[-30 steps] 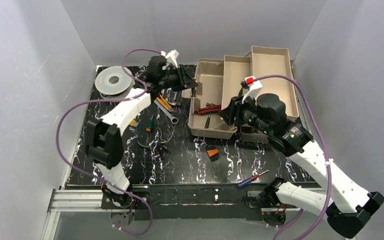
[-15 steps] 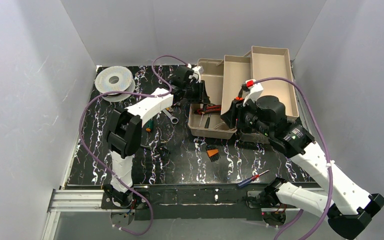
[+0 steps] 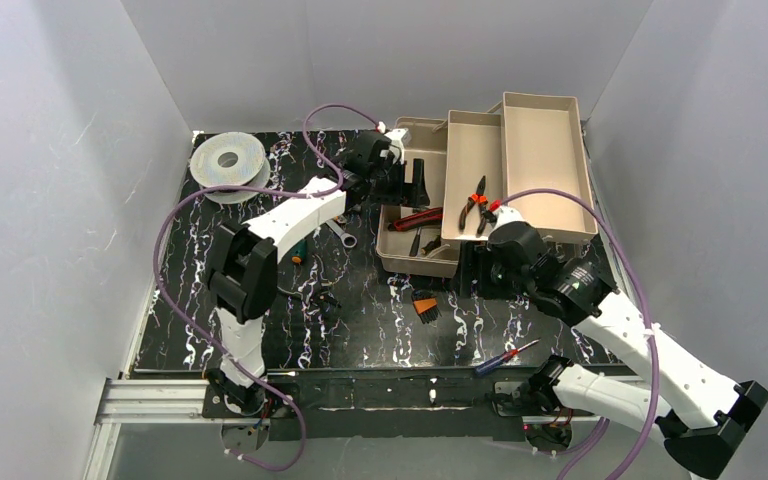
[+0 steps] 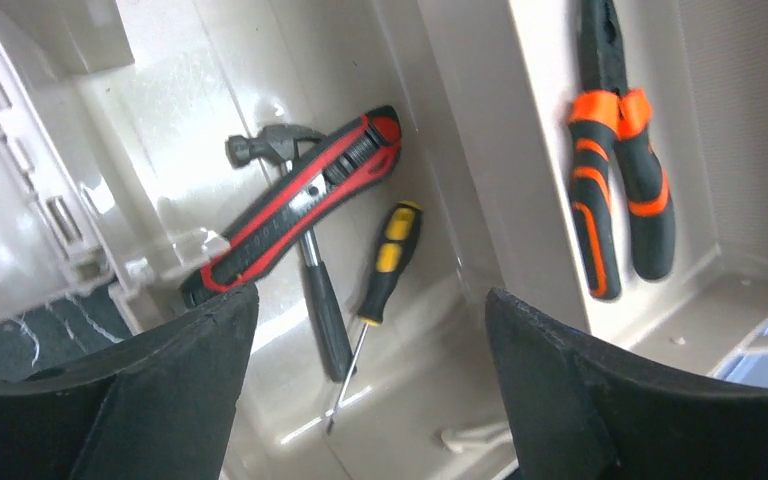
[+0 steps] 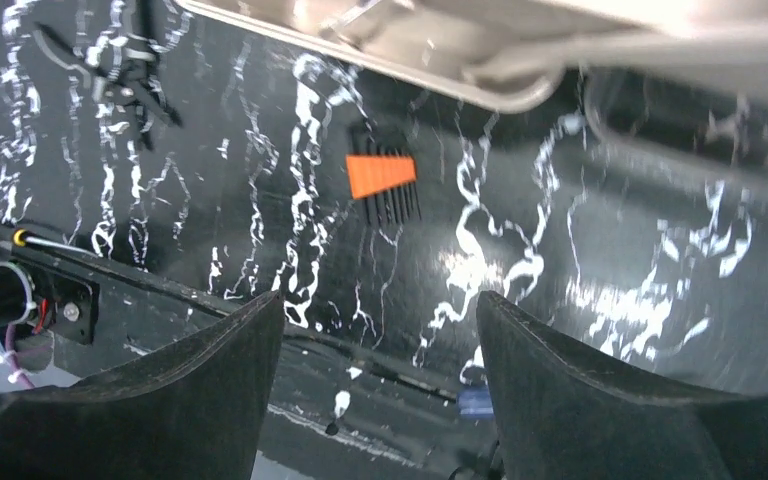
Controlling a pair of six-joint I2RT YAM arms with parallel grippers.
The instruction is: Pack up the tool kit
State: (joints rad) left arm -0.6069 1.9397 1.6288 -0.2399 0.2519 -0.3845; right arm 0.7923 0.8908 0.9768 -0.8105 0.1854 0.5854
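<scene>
Tool kit (image 3: 545, 130): open at the far right of the desk (image 3: 360, 340), with its fold-out trays stepped up toward the right.

Left claw (image 4: 370, 320): we find it over the kit's lowest compartment, fingers spread wide and nothing between them. In that compartment a red-and-black utility knife (image 4: 295, 210) lies across the handle of a hammer (image 4: 260, 148). A yellow-and-black screwdriver (image 4: 385, 265) lies just beside that handle. In the next tray up we note orange-handled pliers (image 4: 615, 190) close to the tray's wall.

Right claw (image 5: 380, 330): it hangs above the bare desk just on the near side of the kit's front edge, fingers wide apart and holding nothing. Beyond its fingers a small orange-and-black piece (image 5: 382, 180) lies on the desk; we cannot tell what it is.

Loose items on the desk:
- A grey wire spool (image 3: 227, 160) in the far left corner.
- A wrench (image 3: 340, 232) left of the kit.
- A blue-handled screwdriver (image 3: 505, 357) at the near edge.
</scene>
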